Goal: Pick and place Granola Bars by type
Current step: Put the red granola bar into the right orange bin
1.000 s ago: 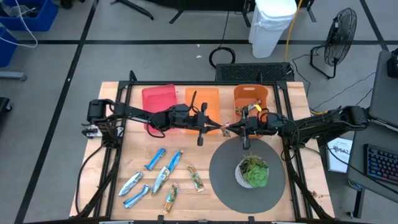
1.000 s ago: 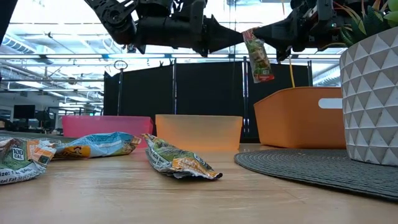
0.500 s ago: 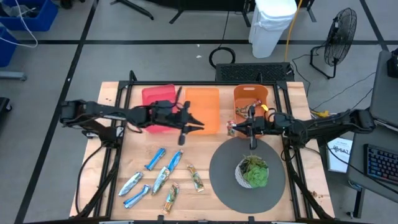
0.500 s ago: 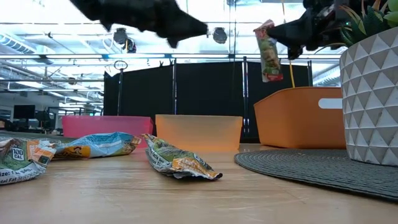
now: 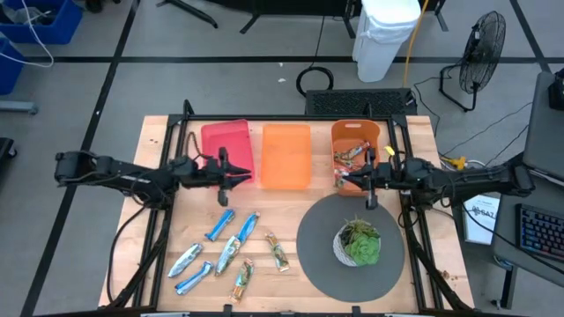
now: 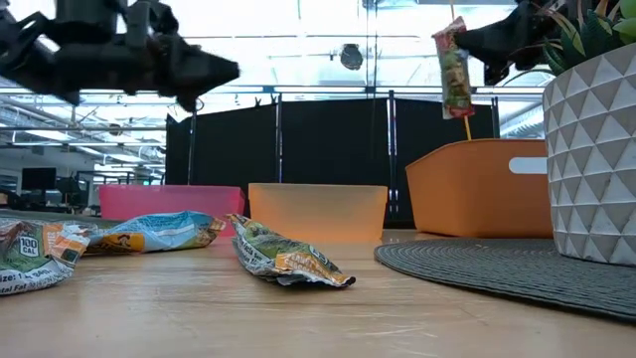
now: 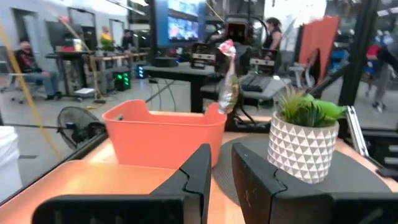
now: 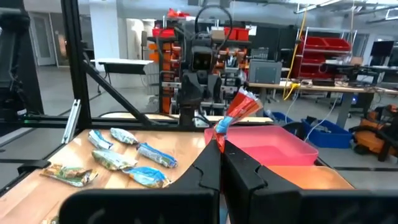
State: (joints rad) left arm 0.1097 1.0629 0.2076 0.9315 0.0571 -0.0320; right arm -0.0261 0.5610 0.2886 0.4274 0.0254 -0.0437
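My right gripper [image 5: 344,181] is shut on a green and red granola bar [image 6: 455,78] that hangs high by the orange bin's [image 5: 355,141] near left corner. More bars [image 5: 352,155] lie in that bin. My left gripper [image 7: 221,174] is open and holds nothing; it hovers over the pink bin's [image 5: 225,141] near edge. Several blue and green-gold bars [image 5: 231,251] lie flat on the wood near the front left. A pale orange bin [image 5: 286,155] stands between the other two. My right gripper pinches the bar near its upper end [image 8: 219,138] between its two fingers, and the crimped end [image 8: 241,106] sticks out above them. The fingers come level from the table's right side, across the bar. The bar hangs upright below them, clear of the bin.
A potted plant in a white pot [image 5: 357,244] stands on a round grey mat [image 5: 317,255] at the front right. Black frame rails [image 5: 172,202] run along the table's left and right sides. Bare wood [image 5: 282,207] lies between the bins and the loose bars.
My left gripper has come away from the bar at the table's middle and drawn back toward the left edge, sinking a little. My right gripper has carried the hanging bar toward the right edge, to the orange bin.
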